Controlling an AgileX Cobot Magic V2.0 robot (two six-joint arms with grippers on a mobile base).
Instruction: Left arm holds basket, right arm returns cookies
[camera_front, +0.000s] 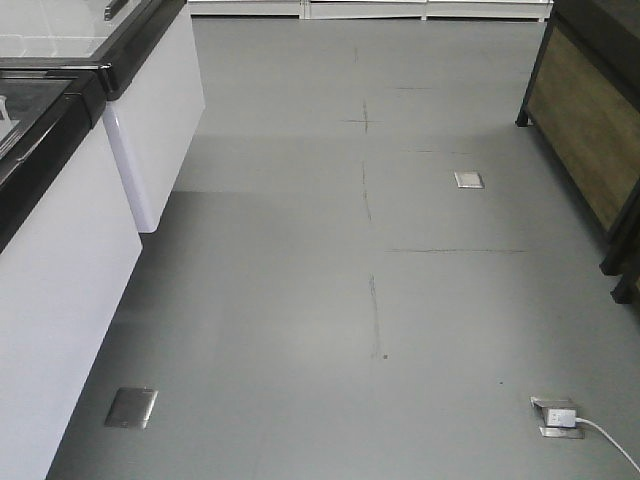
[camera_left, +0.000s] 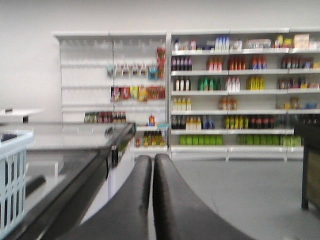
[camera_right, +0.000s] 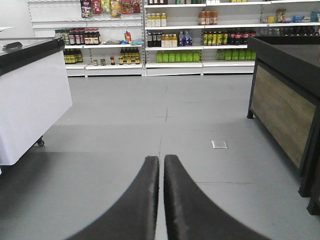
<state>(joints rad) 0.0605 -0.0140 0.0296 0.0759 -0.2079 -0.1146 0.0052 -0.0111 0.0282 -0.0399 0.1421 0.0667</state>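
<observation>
Both sets of fingers pressed shut, nothing betw. them. L fingers (camera_left: 131, 200) point twd stocked shelves (camera_left: 230, 90). Light blue basket (camera_left: 11, 175) sits at far left edge of left wrist view, just beside black-rimmed freezer (camera_left: 75, 165), apart from fingers. R fingers (camera_right: 186, 200) hang over grey floor (camera_right: 125, 115), wood-sided display (camera_right: 280, 110) to the right.

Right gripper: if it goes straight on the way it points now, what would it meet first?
Probably nothing near: the right gripper points over open grey floor toward the far shelves.
</observation>
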